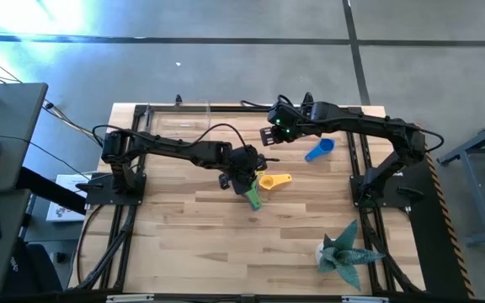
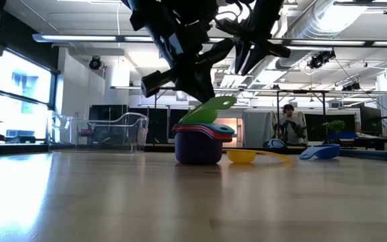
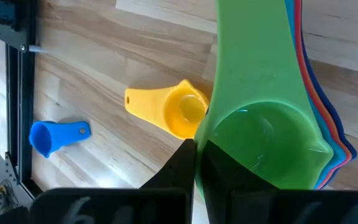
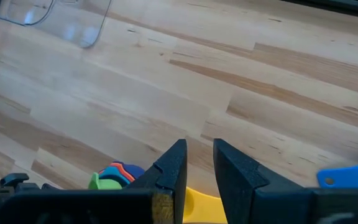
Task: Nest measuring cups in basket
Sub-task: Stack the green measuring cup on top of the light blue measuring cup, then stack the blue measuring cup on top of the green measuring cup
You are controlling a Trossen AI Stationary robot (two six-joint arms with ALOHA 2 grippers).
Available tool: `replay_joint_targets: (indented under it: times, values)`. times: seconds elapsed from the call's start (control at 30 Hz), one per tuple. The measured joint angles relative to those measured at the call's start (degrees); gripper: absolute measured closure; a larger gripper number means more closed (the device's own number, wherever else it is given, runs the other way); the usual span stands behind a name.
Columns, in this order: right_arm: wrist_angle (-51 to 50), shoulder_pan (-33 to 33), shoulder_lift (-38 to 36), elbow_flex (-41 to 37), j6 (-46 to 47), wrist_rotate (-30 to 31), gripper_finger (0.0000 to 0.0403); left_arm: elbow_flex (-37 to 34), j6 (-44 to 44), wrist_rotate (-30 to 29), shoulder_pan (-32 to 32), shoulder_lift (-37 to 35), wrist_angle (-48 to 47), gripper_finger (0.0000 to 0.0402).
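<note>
Left tool — clamped tight on green cup

- The green measuring cup is bright, plain green, pinched at its rim between the left arm's black jaws.
- Beneath it, the stacked cups show thin rims of blue, orange and red, over a dark purple cup at the bottom.
- The yellow cup just beyond those jaws is solid yellow.
- The blue cup, farther off, is plain bright blue.
- The tabletop is pale wood with darker grain streaks, seen past the right arm's black jaws.
- The basket, well beyond those jaws, is clear, without colour.
- The spiky figure is teal.
</note>
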Motion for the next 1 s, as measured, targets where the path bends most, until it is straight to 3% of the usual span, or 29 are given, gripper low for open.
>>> replay_joint_targets:
  times: [0.7,1.0]
  values:
    - [0.0,0.0,0.0,0.0,-1.08,-0.02,0.0332,0.0,-4.2,-3.17,-0.07,0.0,-3.85,0.0365]
    - [-0.49,-0.16,0.0,0.0,0.31,0.0,0.0332,0.0,-17.44,-14.86,-0.09,-0.9,-4.25,0.0378]
